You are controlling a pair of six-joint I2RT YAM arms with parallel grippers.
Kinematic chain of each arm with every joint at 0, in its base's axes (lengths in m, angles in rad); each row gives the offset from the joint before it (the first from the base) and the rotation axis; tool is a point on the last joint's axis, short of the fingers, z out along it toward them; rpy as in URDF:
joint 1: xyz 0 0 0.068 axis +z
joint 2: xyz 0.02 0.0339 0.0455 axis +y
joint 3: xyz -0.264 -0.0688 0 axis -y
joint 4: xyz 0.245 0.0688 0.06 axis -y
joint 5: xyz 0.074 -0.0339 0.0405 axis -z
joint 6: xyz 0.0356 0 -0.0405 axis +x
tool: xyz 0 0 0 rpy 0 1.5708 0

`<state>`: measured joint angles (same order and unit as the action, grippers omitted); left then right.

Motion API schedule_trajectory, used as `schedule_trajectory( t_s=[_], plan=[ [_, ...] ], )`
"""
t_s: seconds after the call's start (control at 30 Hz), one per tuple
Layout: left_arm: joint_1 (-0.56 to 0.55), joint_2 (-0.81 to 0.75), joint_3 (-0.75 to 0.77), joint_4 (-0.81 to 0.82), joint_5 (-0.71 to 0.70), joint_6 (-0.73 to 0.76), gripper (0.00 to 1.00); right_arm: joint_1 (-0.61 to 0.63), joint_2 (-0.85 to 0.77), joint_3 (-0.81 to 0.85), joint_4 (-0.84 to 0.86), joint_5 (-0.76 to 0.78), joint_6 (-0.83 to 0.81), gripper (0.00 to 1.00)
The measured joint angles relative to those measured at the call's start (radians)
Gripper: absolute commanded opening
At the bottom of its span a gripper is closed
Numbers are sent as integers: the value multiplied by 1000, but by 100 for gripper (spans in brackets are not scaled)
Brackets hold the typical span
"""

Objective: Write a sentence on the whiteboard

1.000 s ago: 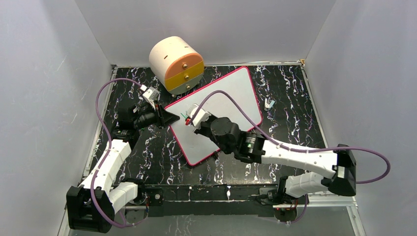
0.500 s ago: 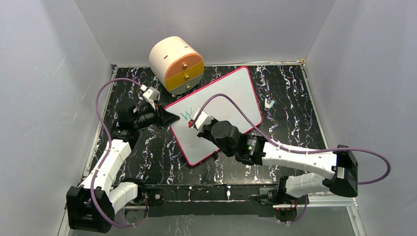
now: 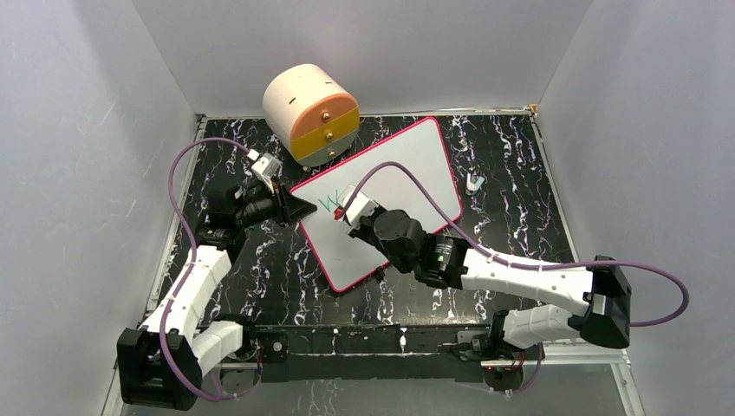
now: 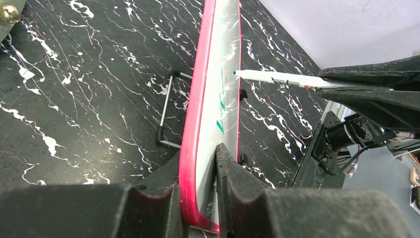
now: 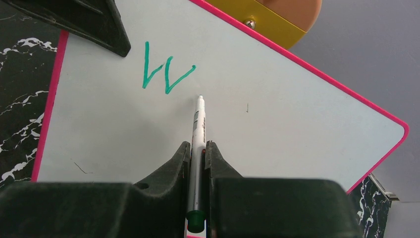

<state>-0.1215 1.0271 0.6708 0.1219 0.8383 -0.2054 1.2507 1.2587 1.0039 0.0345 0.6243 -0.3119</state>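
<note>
Overhead, a black white-veined marble-pattern tabletop [image 3: 511, 191] sits boxed by pale grey walls [image 3: 104, 173]. The large white pink-rimmed rectangular whiteboard [image 3: 407, 165] lies angled at centre, its left corner pinched by the left gripper [image 4: 198, 163]. The right gripper [image 5: 198, 148] clamps a white marker [image 5: 198, 124], its tip just beside a green handwritten "W" [image 5: 163, 74]. Open white board stretches rightward. A cream-and-orange cylindrical drawer unit [image 3: 312, 113] crowds the board's far edge.

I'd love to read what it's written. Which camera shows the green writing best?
The right wrist view: the green writing, a single W, lies large and face-on on the whiteboard, beyond the marker tip. The top external view shows a tiny squiggle; the left wrist view sees the board edge-on, only green slivers.
</note>
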Motion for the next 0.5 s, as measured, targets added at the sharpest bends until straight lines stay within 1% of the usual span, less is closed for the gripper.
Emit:
schedule_trajectory(
  t_s=[0.5],
  plan=[
    [0,4,2,0,4,1,0,-2,32,0,28,-22,-1,0]
  ],
)
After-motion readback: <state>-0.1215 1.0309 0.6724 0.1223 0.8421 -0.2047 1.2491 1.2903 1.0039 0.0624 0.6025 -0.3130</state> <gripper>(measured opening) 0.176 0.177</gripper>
